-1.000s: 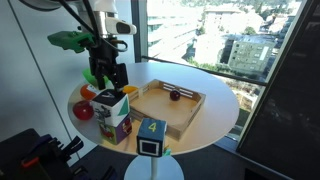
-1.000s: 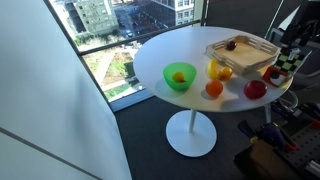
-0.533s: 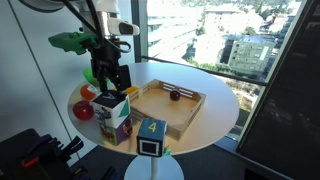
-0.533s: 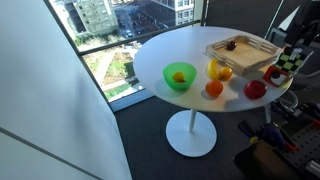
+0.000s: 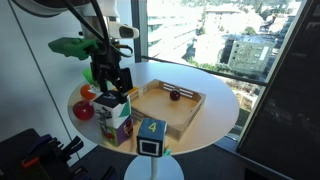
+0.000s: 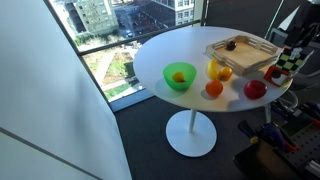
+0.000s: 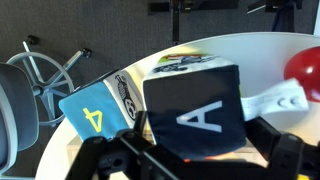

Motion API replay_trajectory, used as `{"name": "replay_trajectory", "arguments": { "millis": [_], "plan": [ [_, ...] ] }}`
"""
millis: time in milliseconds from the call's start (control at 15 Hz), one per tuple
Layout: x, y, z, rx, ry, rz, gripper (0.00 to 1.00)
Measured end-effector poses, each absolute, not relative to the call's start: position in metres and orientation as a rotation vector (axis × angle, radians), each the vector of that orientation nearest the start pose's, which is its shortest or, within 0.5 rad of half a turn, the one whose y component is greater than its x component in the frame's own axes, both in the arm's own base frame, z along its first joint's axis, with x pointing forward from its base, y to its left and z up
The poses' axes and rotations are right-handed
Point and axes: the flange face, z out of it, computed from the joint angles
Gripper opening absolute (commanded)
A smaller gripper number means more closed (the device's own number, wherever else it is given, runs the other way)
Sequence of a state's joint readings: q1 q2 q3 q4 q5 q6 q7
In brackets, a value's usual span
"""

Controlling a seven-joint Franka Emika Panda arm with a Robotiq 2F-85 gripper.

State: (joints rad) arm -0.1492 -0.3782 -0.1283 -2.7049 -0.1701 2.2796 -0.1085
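The block stack [image 5: 113, 115] is two square-edged printed cubes. It stands just beside the wooden tray [image 5: 193, 115], near the rim of the round white table [image 5: 220, 105]. In the wrist view, the top block [image 7: 195, 110] shows a matt black face with a white letter A. A blue numbered block [image 5: 151, 133] stands near the tray's front corner. A smooth red apple [image 5: 83, 111] lies on the side of the stack away from the tray. You have bare tabletop beyond the tray. The arm hangs upright over the stack. The claw [image 5: 110, 90] is released, with its fingers spread either side of the top block. Whether they touch it cannot be confirmed.
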Motion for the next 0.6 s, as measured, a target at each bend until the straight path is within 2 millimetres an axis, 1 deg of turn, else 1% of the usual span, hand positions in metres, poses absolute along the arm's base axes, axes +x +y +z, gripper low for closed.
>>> {"name": "replay_trajectory", "arguments": {
  "millis": [133,200,267,467,600],
  "plan": [
    [0.3625,-0.1043,0.3376,-3.207,0.054,0.093,1.0],
    [0.3614,-0.104,0.3355,-3.206,0.048,0.094,0.75],
    [0.3605,-0.1038,0.3339,-3.205,0.046,0.093,0.74],
    [0.3603,-0.1035,0.3325,-3.206,0.042,0.082,0.5],
    [0.3608,-0.1036,0.3336,-3.207,0.042,0.073,0.38]
  ]
}}
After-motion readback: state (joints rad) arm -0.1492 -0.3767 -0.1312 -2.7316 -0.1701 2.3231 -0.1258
